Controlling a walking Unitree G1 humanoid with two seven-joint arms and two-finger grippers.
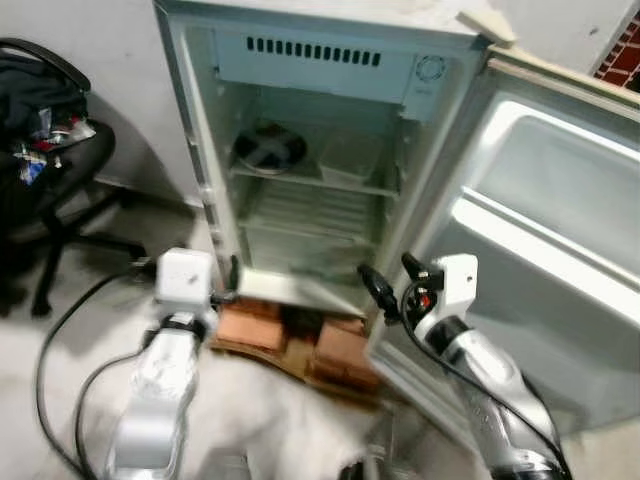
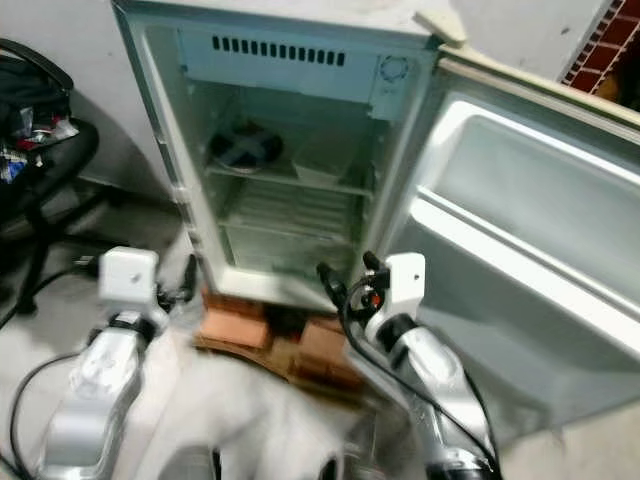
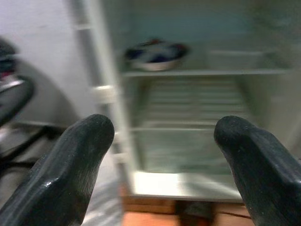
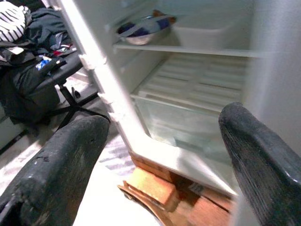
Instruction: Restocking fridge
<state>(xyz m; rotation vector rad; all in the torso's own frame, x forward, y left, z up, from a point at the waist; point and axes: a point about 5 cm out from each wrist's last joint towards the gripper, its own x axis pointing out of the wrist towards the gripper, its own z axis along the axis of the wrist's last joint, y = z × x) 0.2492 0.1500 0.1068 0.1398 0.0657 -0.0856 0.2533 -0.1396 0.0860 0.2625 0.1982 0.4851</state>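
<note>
the fridge (image 1: 320, 150) stands against the wall with its door (image 1: 550, 240) swung wide open on the robot's right, resting on a base of bricks (image 1: 300, 345). inside the fridge, on the upper shelf (image 1: 310, 180), sits a bowl (image 1: 268, 150) with dark blue markings, and just beside it, further from the fridge's hinge-free wall, a pale plastic container (image 1: 350, 160). below that shelf is a ribbed wire shelf (image 1: 310, 215) and, under it, a clear drawer (image 4: 188, 134) at the fridge's bottom.

the left claw (image 3: 160, 155) hangs in front of the fridge's lower left corner, its two black fingers (image 3: 70, 165) spread wide apart with nothing between them. the right claw (image 1: 392, 278) is near the fridge's lower front edge, close to the foot of the open door, its fingers (image 4: 61, 165) likewise wide apart and holding nothing.

well apart from the fridge, on the robot's left, an office chair (image 1: 50, 180) is piled with dark clothes (image 1: 35, 90), and black cables (image 1: 60, 330) loop from the left claw beside its arm.
</note>
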